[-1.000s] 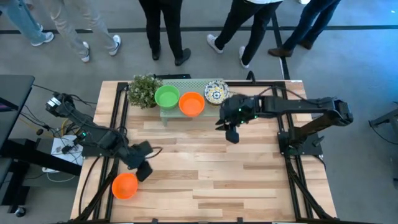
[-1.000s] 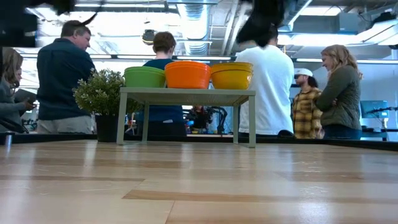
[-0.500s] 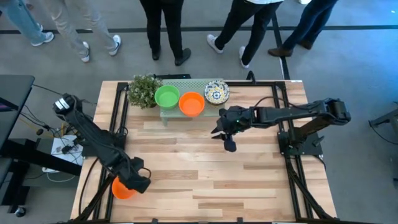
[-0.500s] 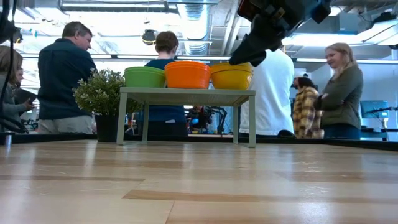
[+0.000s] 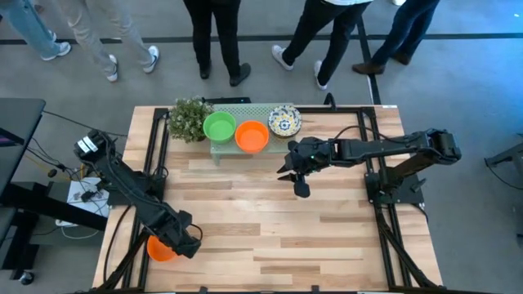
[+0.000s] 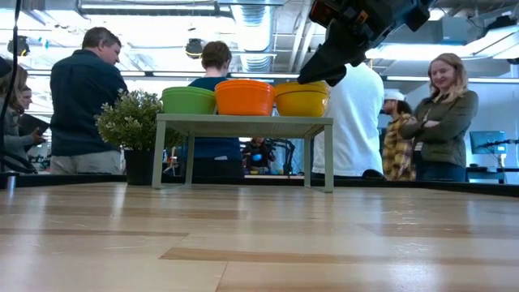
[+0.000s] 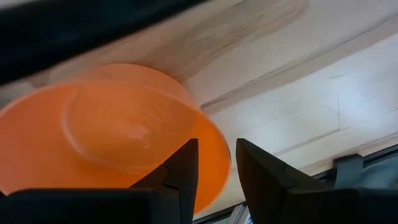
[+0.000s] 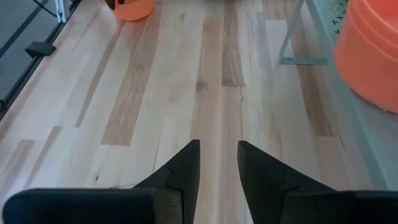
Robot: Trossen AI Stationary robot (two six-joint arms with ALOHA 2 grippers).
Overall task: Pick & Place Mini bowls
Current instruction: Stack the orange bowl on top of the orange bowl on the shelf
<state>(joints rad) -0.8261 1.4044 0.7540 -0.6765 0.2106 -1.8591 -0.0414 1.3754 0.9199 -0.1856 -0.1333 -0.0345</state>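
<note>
Plant (image 5: 187,119) beside stand (image 5: 245,107); people (image 5: 221,37) behind table (image 5: 270,220)

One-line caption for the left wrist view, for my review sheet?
Left gripper poised open over the rim of an orange mini bowl on the wooden table.

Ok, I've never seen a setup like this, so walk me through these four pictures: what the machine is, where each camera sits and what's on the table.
It is a robot with two dark arms at a wooden table. One picture looks straight down, one looks level across the tabletop, and two come from cameras on the wrists. At the table's far edge a pale green stand carries a green bowl, an orange bowl and a patterned bowl, with a small plant beside it. The left hand sits low at the near left corner, its fingers apart at the rim of another orange bowl. The right hand hangs above mid-table, open and empty. People stand behind.
</note>
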